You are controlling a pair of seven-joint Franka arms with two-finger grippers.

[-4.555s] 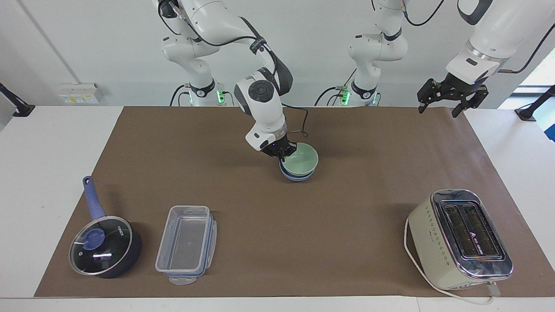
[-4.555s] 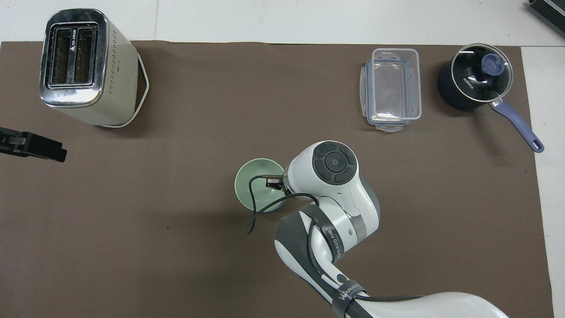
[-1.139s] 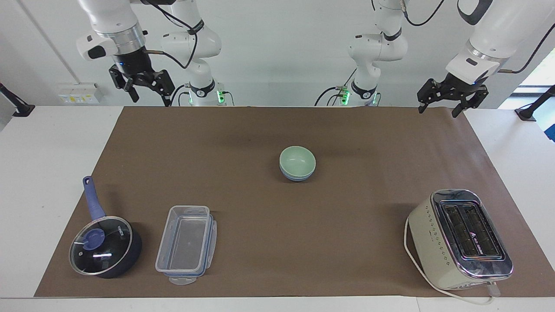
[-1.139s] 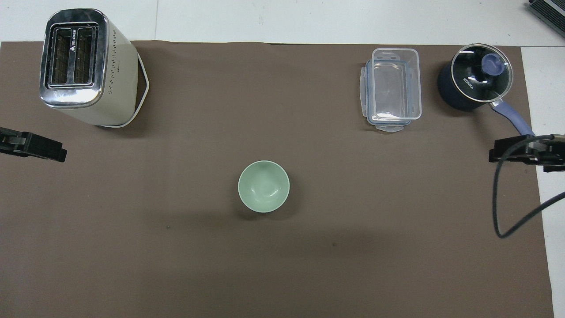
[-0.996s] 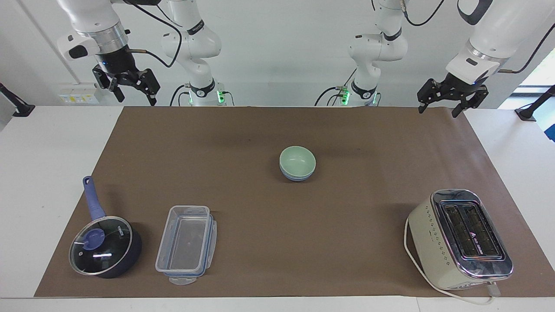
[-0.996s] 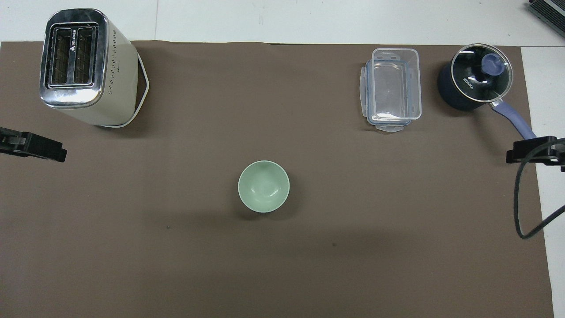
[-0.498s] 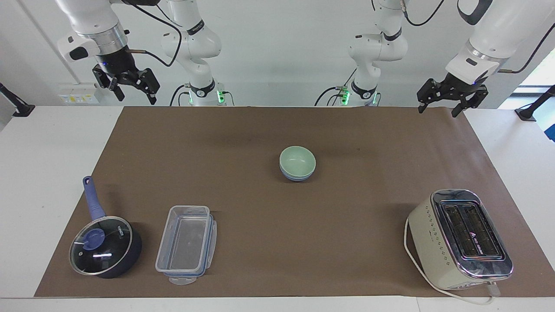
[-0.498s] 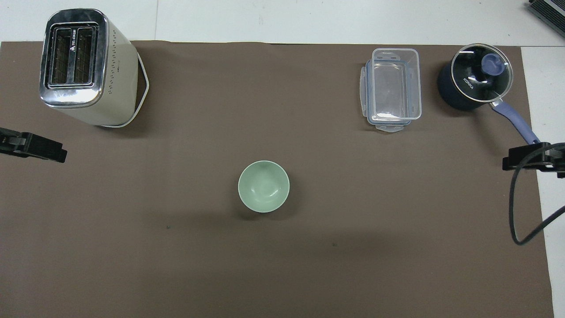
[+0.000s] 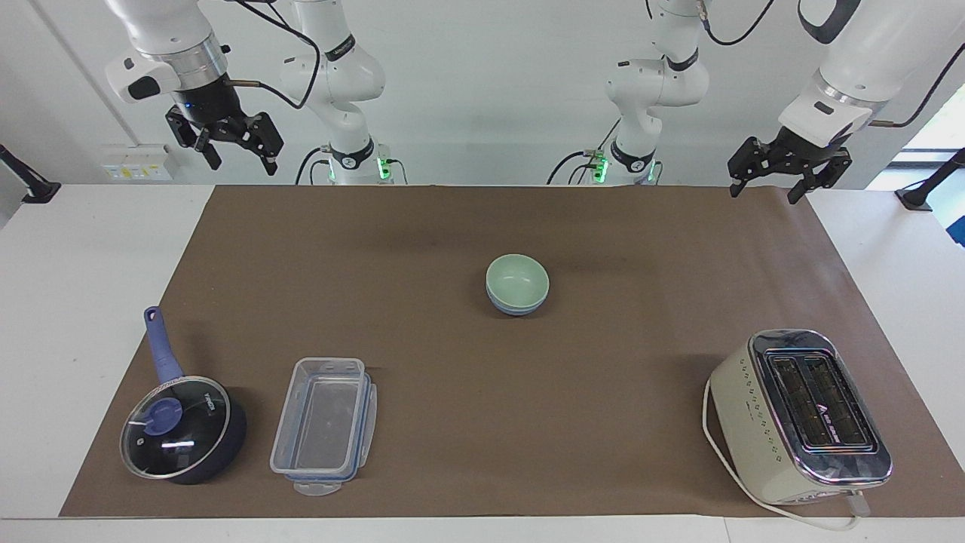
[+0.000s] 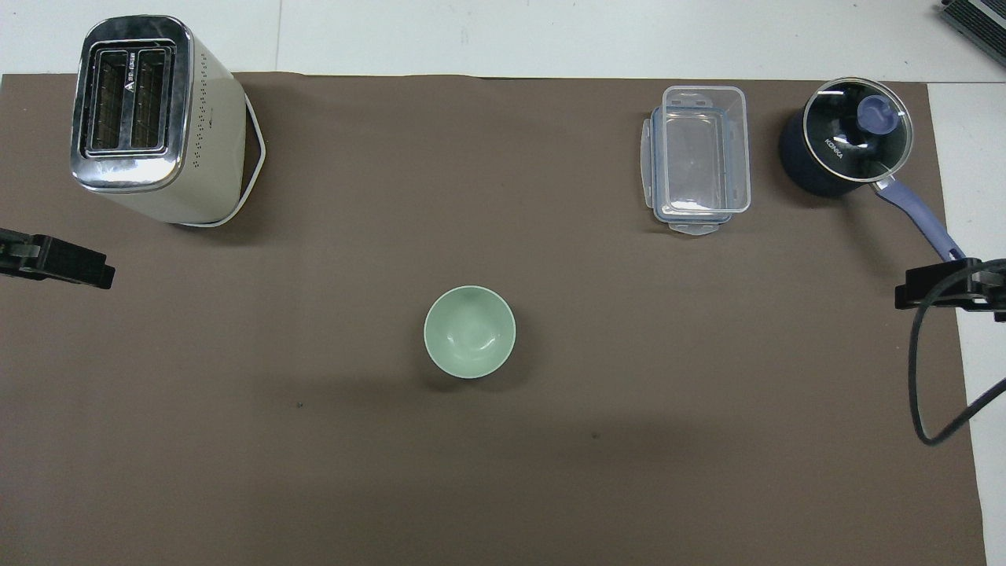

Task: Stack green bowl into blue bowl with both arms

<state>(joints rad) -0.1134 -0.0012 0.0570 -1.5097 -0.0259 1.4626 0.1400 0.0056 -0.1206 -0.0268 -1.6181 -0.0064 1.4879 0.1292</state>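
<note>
Green bowl (image 9: 517, 277) sits nested in the blue bowl (image 9: 517, 307), only a thin blue band showing under its rim in the facing view; from overhead the green bowl (image 10: 470, 331) hides the blue one completely. Taking that stack as landmark: it sits mid-mat, nearer the robots than everything else on the table. Toaster (image 9: 801, 413) is farther from the robots, toward the left arm's end. Clear plastic container (image 9: 325, 422) and the lidded saucepan (image 9: 183, 428) are farther out too, toward the right arm's end, saucepan outermost. Right gripper (image 9: 234, 149) hangs high over the mat corner at its own end, well apart from the stack, fingers spread wide, holding nothing. Left gripper (image 9: 776, 175) mirrors it over the other corner, fingers also spread and empty. Stack lies roughly midway between them, so neither arm has a clear reach advantage; bowls are round, so no long axis to line up on. My read: stacking looks done, both arms waiting clear, no further grasp needed.
</note>
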